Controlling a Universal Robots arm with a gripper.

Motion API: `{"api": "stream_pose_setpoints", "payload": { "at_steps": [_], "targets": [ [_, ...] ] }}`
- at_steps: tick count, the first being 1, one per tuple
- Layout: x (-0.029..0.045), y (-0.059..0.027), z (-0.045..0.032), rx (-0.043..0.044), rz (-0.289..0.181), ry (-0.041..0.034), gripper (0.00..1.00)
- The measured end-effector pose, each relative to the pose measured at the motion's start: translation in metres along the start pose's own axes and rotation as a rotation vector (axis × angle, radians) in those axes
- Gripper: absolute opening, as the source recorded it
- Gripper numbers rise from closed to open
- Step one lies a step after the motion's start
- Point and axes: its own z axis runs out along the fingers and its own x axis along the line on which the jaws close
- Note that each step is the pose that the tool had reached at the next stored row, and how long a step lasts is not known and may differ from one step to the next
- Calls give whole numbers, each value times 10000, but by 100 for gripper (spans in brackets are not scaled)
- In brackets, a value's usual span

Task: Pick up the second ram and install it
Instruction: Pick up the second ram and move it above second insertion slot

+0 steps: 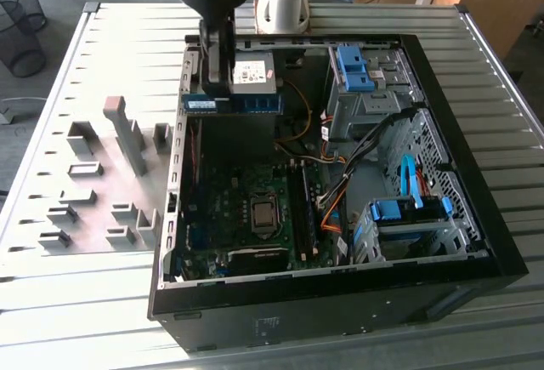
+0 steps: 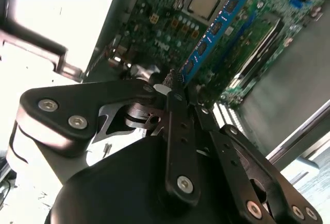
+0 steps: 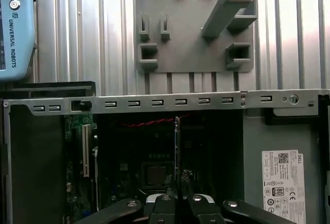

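While the hand (image 1: 218, 89) pinches the second ram (image 1: 251, 104) above the open computer case (image 1: 340, 310), the carry looks unfinished; seating it would call for squaring its edge over a memory slot (image 1: 303, 208).

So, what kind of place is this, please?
Probably a robotics lab or test bench for computer assembly: an open computer case sits on a ribbed metal table, a grey fixture plate lies beside it, and the end effector holds the second ram above the case.
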Motion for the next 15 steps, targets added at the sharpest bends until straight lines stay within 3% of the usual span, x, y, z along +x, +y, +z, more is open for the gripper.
{"api": "stream_pose_setpoints", "payload": {
  "at_steps": [5,15],
  "targets": [
    [-10,-201,8,-9,0,0,14],
    [-25,-499,18,-10,0,1,14]
  ]
}}
